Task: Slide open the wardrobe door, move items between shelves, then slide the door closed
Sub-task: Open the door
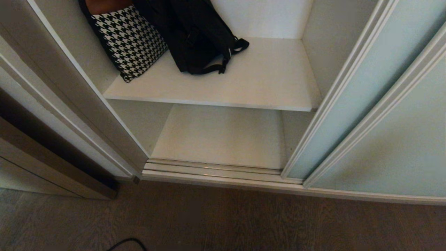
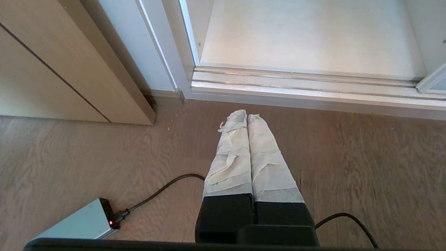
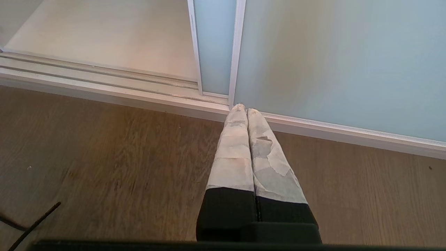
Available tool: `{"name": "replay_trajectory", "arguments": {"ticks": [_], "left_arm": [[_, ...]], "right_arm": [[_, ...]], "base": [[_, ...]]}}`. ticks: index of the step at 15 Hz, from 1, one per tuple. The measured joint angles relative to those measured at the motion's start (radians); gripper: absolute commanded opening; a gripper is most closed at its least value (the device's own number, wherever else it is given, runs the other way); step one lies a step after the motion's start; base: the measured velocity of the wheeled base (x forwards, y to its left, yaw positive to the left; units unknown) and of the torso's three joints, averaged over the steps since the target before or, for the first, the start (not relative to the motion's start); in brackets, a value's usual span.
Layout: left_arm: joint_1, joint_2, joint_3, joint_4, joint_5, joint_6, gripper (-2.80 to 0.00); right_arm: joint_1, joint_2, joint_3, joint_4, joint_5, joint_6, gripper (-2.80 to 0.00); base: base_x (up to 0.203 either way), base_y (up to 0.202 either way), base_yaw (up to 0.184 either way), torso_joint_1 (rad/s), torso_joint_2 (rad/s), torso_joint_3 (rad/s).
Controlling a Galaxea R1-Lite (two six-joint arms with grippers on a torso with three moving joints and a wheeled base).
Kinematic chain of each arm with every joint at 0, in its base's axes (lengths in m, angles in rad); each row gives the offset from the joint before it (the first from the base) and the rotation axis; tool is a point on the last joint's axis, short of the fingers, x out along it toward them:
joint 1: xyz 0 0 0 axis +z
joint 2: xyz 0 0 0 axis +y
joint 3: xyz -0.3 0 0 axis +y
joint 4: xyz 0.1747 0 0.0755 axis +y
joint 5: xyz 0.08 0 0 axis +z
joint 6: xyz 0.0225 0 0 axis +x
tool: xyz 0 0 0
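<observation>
The sliding wardrobe door (image 1: 352, 115) of pale mint glass is pushed to the right, behind a second glass panel (image 1: 400, 139), so the left bay stands open. A floppy black bag (image 1: 195, 35) lies on the upper white shelf (image 1: 251, 83), beside a houndstooth bag (image 1: 130, 40). The lower shelf (image 1: 223, 136) is bare. Neither arm shows in the head view. My left gripper (image 2: 246, 116) is shut, hanging over the wood floor before the door track (image 2: 296, 83). My right gripper (image 3: 245, 108) is shut too, its tips near the base of the glass panels (image 3: 331, 62).
A beige cabinet (image 2: 59, 69) stands left of the wardrobe frame. On the floor lie a grey box with a red light (image 2: 80, 223) and a black cable (image 2: 163, 190). The brown wood-grain floor (image 1: 244, 219) runs along the wardrobe's front.
</observation>
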Motion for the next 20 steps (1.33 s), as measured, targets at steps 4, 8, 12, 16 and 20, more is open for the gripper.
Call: {"name": "replay_trajectory", "arguments": {"ticks": [4, 8, 12, 16, 20], "left_arm": [[0.0, 0.0, 0.0, -0.001, 0.0, -0.001, -2.8], [0.0, 0.0, 0.0, 0.0, 0.005, -0.008, -2.8], [0.0, 0.001, 0.0, 0.001, 0.006, -0.006, -2.8], [0.0, 0.001, 0.0, -0.001, 0.006, -0.01, -2.8], [0.0, 0.001, 0.0, -0.001, 0.007, -0.012, -2.8]], "right_arm": [[0.0, 0.0, 0.0, 0.0, 0.0, 0.0, -2.8], [0.0, 0.0, 0.0, 0.0, 0.0, 0.0, -2.8], [0.0, 0.0, 0.0, 0.0, 0.0, 0.0, -2.8], [0.0, 0.0, 0.0, 0.0, 0.0, 0.0, -2.8], [0.0, 0.0, 0.0, 0.0, 0.0, 0.0, -2.8]], "base": [[0.0, 0.0, 0.0, 0.0, 0.0, 0.0], [0.0, 0.0, 0.0, 0.0, 0.0, 0.0], [0.0, 0.0, 0.0, 0.0, 0.0, 0.0], [0.032, 0.0, 0.001, -0.002, 0.0, -0.001], [0.193, 0.0, 0.001, 0.006, 0.0, 0.002]]}}
